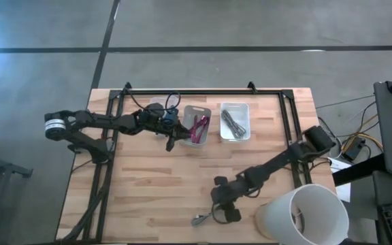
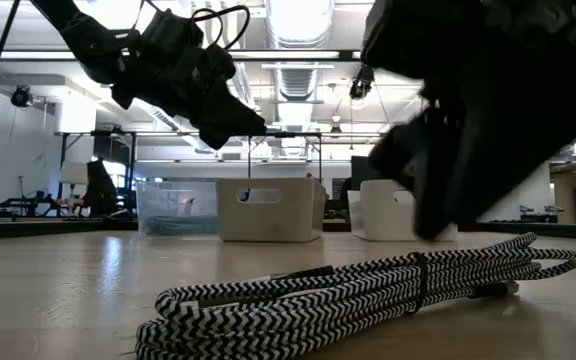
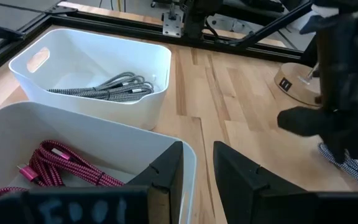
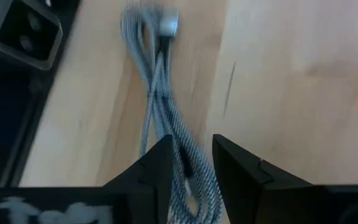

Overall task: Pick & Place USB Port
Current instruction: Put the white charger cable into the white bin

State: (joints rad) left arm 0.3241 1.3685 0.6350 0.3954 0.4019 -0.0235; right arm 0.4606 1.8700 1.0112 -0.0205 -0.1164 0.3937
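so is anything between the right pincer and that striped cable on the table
Nothing visible. The right pincer hangs open directly over the black-and-white braided cable, which lies alone on bare wood near the table's front edge.

both grippers (image 1: 171, 138) (image 1: 224, 207) slightly parted

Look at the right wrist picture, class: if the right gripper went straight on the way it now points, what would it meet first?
Most likely the black-and-white braided cable on the table: it runs between the right gripper fingers and on ahead. How close it is, I cannot judge.
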